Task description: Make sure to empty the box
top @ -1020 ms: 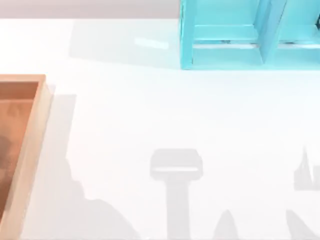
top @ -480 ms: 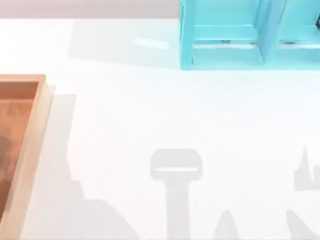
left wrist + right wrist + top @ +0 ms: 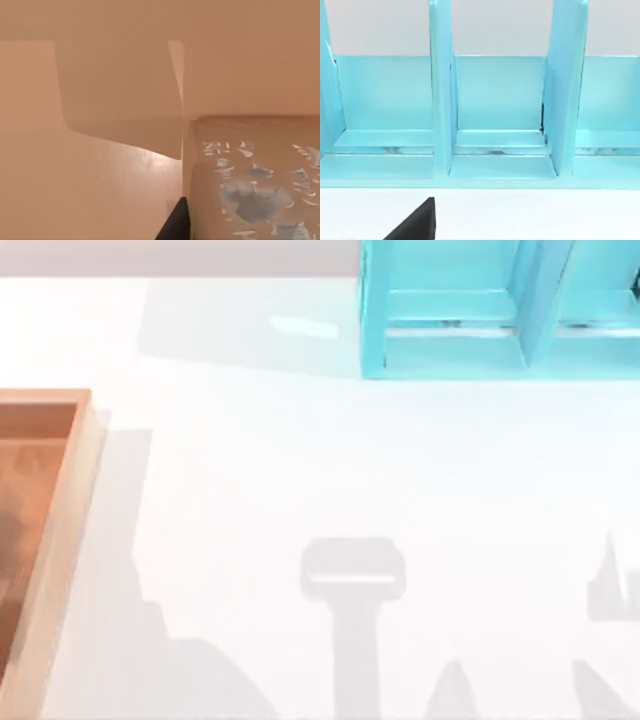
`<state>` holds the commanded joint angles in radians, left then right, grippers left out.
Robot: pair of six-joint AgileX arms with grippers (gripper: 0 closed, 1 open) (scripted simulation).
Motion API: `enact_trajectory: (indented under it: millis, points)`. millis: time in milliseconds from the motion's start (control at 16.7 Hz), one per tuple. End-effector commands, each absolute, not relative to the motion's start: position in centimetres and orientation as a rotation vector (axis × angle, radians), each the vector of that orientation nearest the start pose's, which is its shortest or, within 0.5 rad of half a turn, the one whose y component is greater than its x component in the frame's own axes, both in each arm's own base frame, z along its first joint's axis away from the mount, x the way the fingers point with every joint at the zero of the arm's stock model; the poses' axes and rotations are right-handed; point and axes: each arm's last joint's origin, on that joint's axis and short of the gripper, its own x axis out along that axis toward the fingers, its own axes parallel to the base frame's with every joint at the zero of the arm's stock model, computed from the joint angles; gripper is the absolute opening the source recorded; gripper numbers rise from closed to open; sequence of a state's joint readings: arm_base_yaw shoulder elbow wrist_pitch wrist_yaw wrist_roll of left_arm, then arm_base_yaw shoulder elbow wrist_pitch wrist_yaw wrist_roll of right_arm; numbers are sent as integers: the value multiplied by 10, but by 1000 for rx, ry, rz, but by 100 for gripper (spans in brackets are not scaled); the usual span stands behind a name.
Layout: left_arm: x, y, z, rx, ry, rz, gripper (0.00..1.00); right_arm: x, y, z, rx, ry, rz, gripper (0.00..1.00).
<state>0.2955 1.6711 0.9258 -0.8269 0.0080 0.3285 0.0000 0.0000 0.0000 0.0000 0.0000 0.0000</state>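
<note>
Top view first: the box (image 3: pixel 62 540) sits at the far left edge of the white bench (image 3: pixel 350 470), cut off by the frame so that just its right-hand and far walls are seen. Its rim is light tan wood and the floor inside is a reddish brown; the part of the floor in sight carries a faint dark smudge, and I cannot make out what causes it. Across the bench, at the far side towards the right, stands a turquoise shelf frame (image 3: pixel 460 310) with upright dividers, well apart from the box. Grey shadows of the arms fall on the bare bench near the front edge, one near the middle with a blocky head and others at the right.

From the left wrist, the camera is down close to tan wooden surfaces: a wall and floor in the same warm tone as the box, with a tan block (image 3: pixel 255 180) beside them, its face mottled with pale bluish flecks. A dark sliver of the left tool (image 3: pixel 175 225) pokes in at the edge, just beside that block; whether its fingers are spread or closed, or have hold of anything, I cannot tell.

From the right wrist, the shelf frame (image 3: pixel 495 110) faces the camera squarely, three compartments between its dividers. One black corner of the right tool (image 3: pixel 417 222) shows over the white bench (image 3: pixel 545 215), short of the shelf, and its grip cannot be judged either.
</note>
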Motion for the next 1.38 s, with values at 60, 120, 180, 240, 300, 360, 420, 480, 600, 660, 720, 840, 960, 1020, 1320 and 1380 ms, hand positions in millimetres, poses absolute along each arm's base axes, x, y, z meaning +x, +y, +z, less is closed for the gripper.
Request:
enact_trajectory:
  millis: [60,120,180,240,300,360,420,480,600,660,720,840,960,1020,1320,1380]
  points:
    - [261,80,141,18,1570,-31,0,106,-1,160,0,0,0,100]
    - [261,80,141,18,1570,-31,0,106,-1,160,0,0,0,100]
    - [261,80,141,18,1570,-31,0,106,-1,160,0,0,0,100]
    - [261,80,141,18,1570,-31,0,106,-1,160,0,0,0,100]
    - [261,80,141,18,1570,-31,0,106,-1,160,0,0,0,100]
    - [261,80,141,18,1570,-31,0,106,-1,160,0,0,0,100]
    - [261,80,141,18,1570,-31,0,106,-1,160,0,0,0,100]
    - [261,80,142,20,1567,-32,0,106,-1,160,0,0,0,100]
    - [262,81,145,20,1567,-32,0,106,-1,160,0,0,0,100]
    - [264,82,151,20,1566,-32,0,106,-1,160,0,0,0,100]
    - [267,82,160,21,1563,-31,0,106,-1,160,0,0,0,100]
    - [271,84,183,20,1565,-32,0,106,-1,160,0,0,0,100]
    - [270,83,210,15,1589,-38,0,106,-1,160,0,0,0,100]
    - [268,83,224,13,1594,-39,0,106,-1,160,0,0,0,100]
    - [261,80,271,20,1568,-32,0,106,-1,160,0,0,0,100]
    - [261,80,272,20,1567,-32,0,106,-1,160,0,0,0,100]
